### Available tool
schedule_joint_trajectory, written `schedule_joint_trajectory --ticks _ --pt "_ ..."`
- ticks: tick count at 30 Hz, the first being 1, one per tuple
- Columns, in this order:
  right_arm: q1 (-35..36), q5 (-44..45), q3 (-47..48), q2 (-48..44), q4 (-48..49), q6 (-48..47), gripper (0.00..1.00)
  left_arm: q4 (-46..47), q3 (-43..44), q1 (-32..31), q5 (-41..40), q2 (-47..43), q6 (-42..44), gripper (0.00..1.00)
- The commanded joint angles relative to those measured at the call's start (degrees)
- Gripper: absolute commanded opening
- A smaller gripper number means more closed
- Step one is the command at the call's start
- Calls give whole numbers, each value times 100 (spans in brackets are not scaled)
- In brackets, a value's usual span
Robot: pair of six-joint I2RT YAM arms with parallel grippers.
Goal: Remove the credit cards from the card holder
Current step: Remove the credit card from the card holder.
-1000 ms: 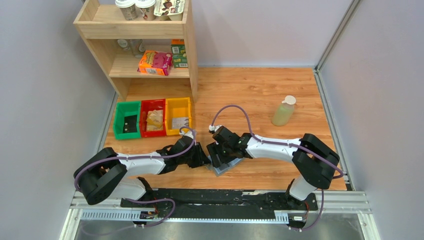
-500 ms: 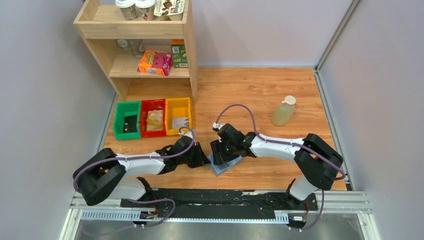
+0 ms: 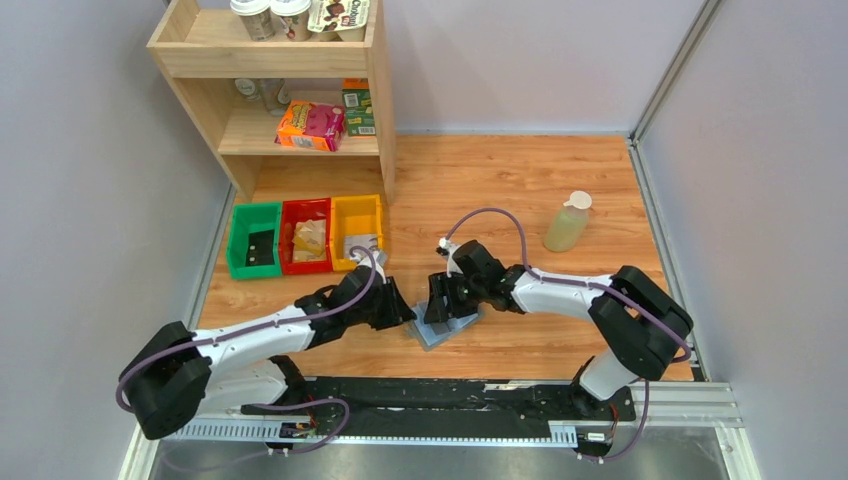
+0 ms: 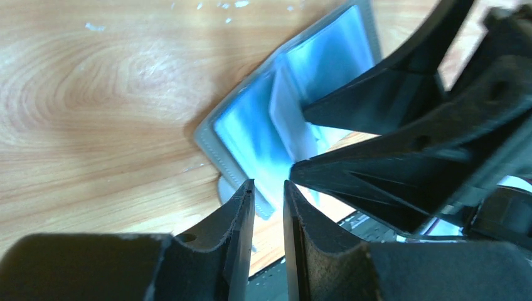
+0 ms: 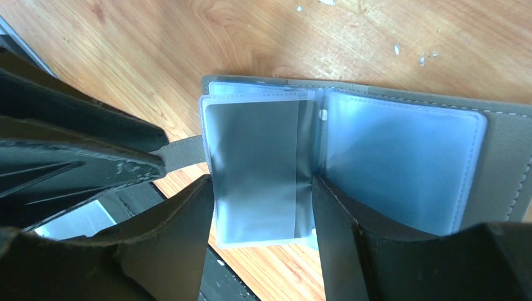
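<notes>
— We get bright, even light from above in the overhead view. The surface [image 3: 520,180] is well lit, and the arms [image 3: 560,290] throw only soft, faint shadows.
— Agreed. We find that view sharp throughout, though the walls [image 3: 80,200] lean outward towards the edges.
— On the left wrist view we lose detail. The card holder [image 4: 251,135] smears into a blue-white glare, and the left hand [image 4: 268,188] is a dark silhouette.
— The right wrist view is crisper for us. The wood grain is clear, the plastic sleeves [image 5: 254,169] carry a pale sheen, and the right hand [image 5: 262,188] looms black and underexposed.
</notes>
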Motion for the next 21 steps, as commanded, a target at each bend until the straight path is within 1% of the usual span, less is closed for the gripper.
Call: schedule_joint_trajectory --ticks 1,4,6,7,8,11,17,21 --pt "-151 -305 -299 46 241 136 59 -406 468 -27 -191 -172 342 31" --pt "-213 -402 -334 73 338 171 59 -328 600 -18 -191 169 447 29" --pt "-239 -455 -361 90 391 197 59 -118 635 -18 -104 468 483 27" --pt "-274 -490 -378 90 417 215 59 -47 635 -18 -68 601 483 23" --pt "-292 -525 -387 90 452 224 59 76 653 -18 -25 785 465 15" --pt "-353 -586 -413 99 496 242 59 330 644 -18 81 1102 457 8" --pt "-397 -561 -422 82 488 268 60 481 618 -27 99 1507 509 8" --pt "-389 -262 -265 -32 41 163 67 235 644 -27 3 1639 535 8"
